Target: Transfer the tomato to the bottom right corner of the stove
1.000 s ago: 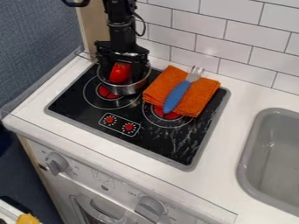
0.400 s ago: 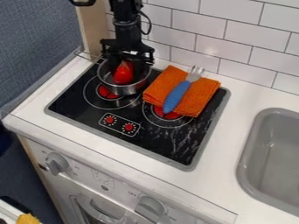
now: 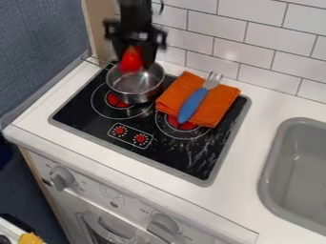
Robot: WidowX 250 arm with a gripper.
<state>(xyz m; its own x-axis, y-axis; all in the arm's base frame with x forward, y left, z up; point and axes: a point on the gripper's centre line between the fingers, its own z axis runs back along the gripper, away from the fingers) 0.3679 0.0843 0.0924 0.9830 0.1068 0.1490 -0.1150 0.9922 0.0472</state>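
Note:
The black gripper point(image 3: 134, 58) hangs over the back left of the stove, above the metal pot, shut on the red tomato point(image 3: 131, 60). The tomato is held between its fingers at the height of the pot's back rim or above it. Beneath it the silver pot point(image 3: 136, 86) stands on the back left burner, its inside bottom in sight. The black stove point(image 3: 185, 159) has its bottom right corner towards the front, beyond the right burner.
A folded orange cloth point(image 3: 215, 106) lies over the right burner, with a blue-handled fork point(image 3: 193, 105) on top. The grey sink point(image 3: 299, 167) is at the right. A tiled wall point(image 3: 255, 45) rises behind the counter.
The gripper has risen out of the pot, lifting the tomato with it. The pot, cloth and fork have stayed where they were.

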